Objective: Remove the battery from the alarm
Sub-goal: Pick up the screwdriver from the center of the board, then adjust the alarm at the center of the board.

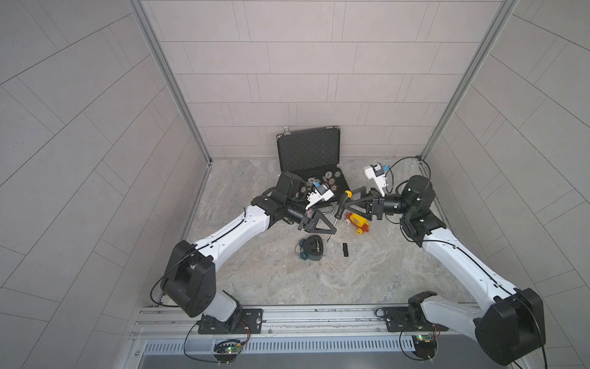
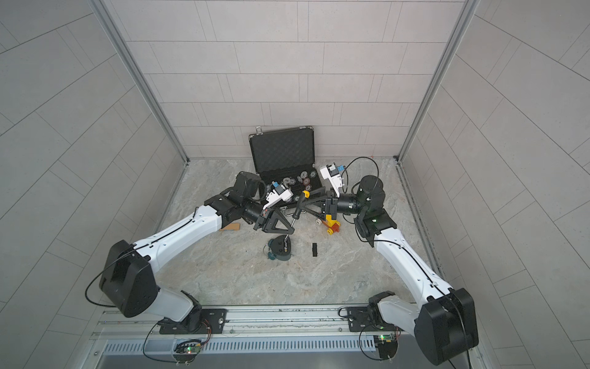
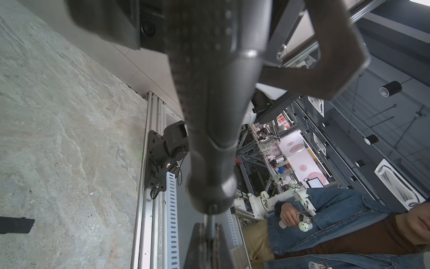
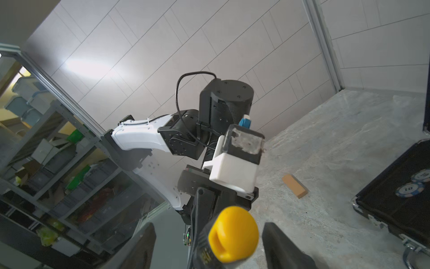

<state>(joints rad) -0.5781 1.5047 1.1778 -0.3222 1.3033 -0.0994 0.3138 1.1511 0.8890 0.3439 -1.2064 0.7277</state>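
Slippage is the risk: left gripper [image 1: 332,230] pinches the screwdriver [image 1: 342,207] by its thin shaft alone, while right gripper [image 4: 208,224] holds its fingers wide either side of the handle. The tool may pivot and miss the alarm [image 1: 313,247] just below the left fingertips; battery not discernible.

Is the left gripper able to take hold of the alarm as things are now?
Probably not: the left gripper is shut on the shaft of the screwdriver, so its jaws are taken, though the alarm lies close by.
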